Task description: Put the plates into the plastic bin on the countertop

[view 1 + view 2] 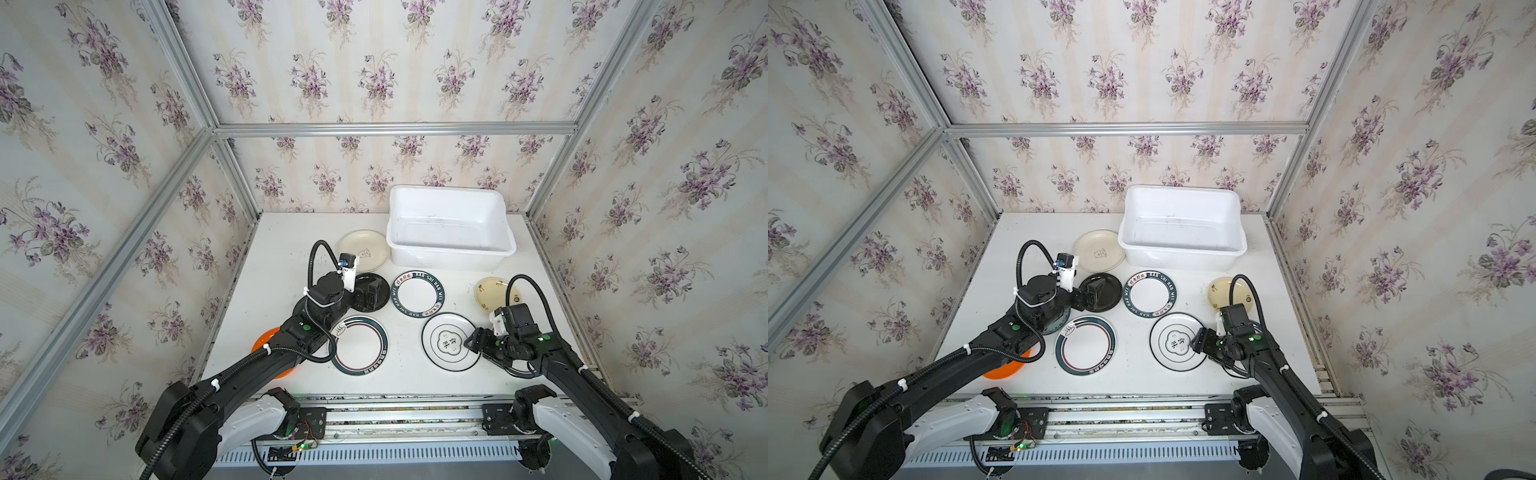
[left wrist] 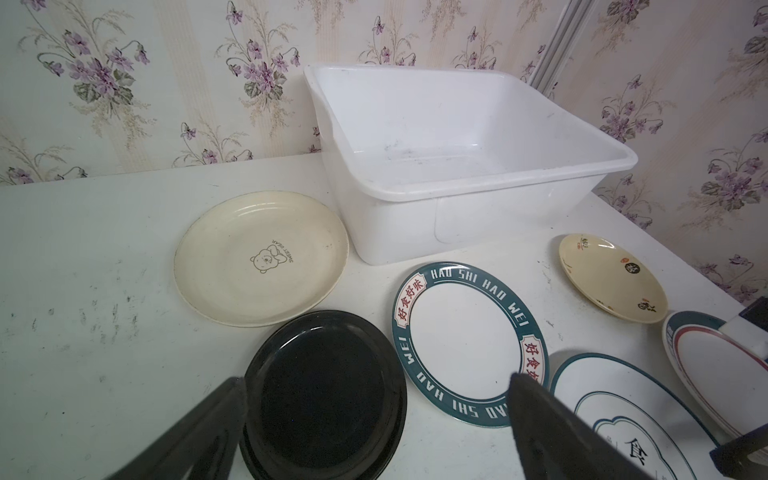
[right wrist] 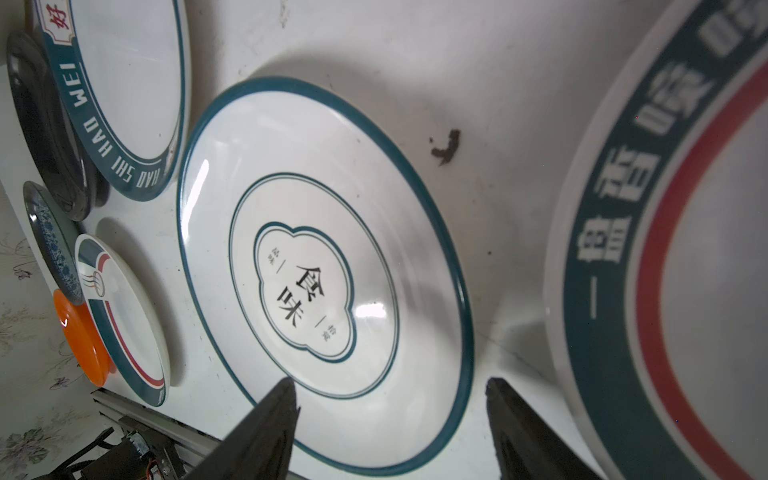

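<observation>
The plastic bin stands empty at the back of the countertop. In front of it lie a cream plate, a black plate, a lettered plate, a pale yellow plate, a ringed plate and a white emblem plate. My left gripper hangs open over the black plate. Open too, my right gripper straddles the emblem plate's near rim, one finger over the plate, one outside it.
An orange plate lies under the left arm, with a teal-patterned plate beside it. Another ringed plate sits under the right wrist. Papered walls and aluminium rails close in the table on three sides.
</observation>
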### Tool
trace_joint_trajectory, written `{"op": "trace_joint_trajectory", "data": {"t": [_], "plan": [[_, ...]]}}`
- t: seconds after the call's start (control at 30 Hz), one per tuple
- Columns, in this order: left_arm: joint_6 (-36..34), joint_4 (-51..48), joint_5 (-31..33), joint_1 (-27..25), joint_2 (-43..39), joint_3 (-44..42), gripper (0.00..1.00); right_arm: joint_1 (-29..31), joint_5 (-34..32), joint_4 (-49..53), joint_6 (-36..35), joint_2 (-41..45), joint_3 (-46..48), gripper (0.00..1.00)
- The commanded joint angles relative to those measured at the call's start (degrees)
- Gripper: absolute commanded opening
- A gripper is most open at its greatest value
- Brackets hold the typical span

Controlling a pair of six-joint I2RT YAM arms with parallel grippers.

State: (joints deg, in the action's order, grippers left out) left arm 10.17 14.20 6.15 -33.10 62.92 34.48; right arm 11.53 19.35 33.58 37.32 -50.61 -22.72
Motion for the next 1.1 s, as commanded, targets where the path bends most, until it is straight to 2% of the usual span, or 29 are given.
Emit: {"op": "trace_joint_trajectory", "data": {"t": [0.0, 0.33, 0.77, 0.87, 1.07], "plan": [[0.44, 2.07, -0.47, -0.04, 0.17, 0.15, 1.0, 0.55, -0.24, -2.85, 2.11, -1.13, 0.51, 0.71], [0.42, 2.06, -1.01, -0.03, 0.01, 0.06, 1.0, 1.3, -1.06, -7.8, 6.68, -1.21, 4.36, 0.48], [0.41, 2.06, -1.41, -0.03, 0.34, 0.06, 1.0, 1.39, -3.69, -7.76, 8.29, -3.53, 5.18, 0.07], [0.35, 2.06, -1.3, -0.03, 0.99, 0.06, 1.0, 1.39, -4.63, -7.23, 8.88, -3.14, 5.38, 0.02], [0.5, 2.02, -2.07, -0.03, 2.3, 0.33, 1.0, 1.4, -6.58, -4.93, 8.82, -2.67, 3.85, 0.0]]}}
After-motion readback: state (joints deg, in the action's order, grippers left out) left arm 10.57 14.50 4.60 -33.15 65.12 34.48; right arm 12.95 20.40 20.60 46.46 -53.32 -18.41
